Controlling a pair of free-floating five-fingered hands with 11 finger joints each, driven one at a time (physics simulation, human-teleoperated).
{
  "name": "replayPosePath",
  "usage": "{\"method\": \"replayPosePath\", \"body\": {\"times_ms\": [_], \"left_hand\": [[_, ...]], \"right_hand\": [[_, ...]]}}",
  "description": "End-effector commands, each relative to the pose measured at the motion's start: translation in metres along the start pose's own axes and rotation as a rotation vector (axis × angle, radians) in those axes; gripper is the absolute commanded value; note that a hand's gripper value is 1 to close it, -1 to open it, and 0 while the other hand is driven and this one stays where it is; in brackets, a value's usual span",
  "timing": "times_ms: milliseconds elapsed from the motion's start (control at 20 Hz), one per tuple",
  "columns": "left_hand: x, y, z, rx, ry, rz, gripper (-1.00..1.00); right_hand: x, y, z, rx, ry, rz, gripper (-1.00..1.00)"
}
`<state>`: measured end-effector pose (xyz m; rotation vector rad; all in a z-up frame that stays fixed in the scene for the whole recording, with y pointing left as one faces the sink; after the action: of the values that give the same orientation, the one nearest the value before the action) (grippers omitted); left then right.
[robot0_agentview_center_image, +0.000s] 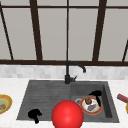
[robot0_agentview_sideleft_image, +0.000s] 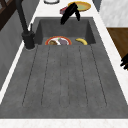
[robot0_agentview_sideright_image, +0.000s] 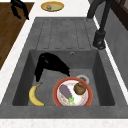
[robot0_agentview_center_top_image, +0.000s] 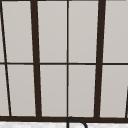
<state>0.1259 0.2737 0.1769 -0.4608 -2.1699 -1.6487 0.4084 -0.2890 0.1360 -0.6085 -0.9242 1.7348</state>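
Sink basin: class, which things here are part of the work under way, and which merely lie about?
In hand: right robot hand, hovering open over the red-rimmed plate with eggplant and brown ball; banana.

Lying about: red ball, yellow bowl, faucet, left robot hand.

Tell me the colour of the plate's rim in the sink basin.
Red-orange; the plate shows best in the right side view.

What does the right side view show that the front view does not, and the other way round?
Right side view alone: a banana on the basin floor beside the red-rimmed plate. Front view alone: a big red ball at the sink's near edge, and the window. Both: the right hand above the basin beside the plate, the left hand near the sink's front edge, the black faucet.
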Motion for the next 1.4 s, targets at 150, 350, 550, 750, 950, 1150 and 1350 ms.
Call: {"method": "replayPosePath", "body": {"times_ms": [150, 350, 550, 750, 950, 1150, 1350], "left_hand": [[0.000, 0.000, 0.000, 0.000, 0.000, 0.000, 0.00], [0.000, 0.000, 0.000, 0.000, 0.000, 0.000, 0.00], [0.000, 0.000, 0.000, 0.000, 0.000, 0.000, 0.00], [0.000, 0.000, 0.000, 0.000, 0.000, 0.000, 0.00], [0.000, 0.000, 0.000, 0.000, 0.000, 0.000, 0.00], [0.000, 0.000, 0.000, 0.000, 0.000, 0.000, 0.00], [0.000, 0.000, 0.000, 0.000, 0.000, 0.000, 0.00]], "right_hand": [[0.018, 0.001, 0.036, -0.053, 0.025, -0.045, -1.00], [0.019, -0.001, 0.035, -0.028, -0.006, 0.001, -1.00], [0.036, -0.003, 0.019, 0.014, 0.027, -0.066, -1.00], [0.040, -0.002, 0.011, 0.005, 0.087, -0.082, -1.00], [0.047, -0.007, 0.000, -0.004, 0.142, -0.074, -1.00], [0.051, -0.013, -0.012, 0.002, 0.196, -0.081, -1.00], [0.052, -0.023, -0.040, 0.005, 0.206, -0.056, -1.00]]}}
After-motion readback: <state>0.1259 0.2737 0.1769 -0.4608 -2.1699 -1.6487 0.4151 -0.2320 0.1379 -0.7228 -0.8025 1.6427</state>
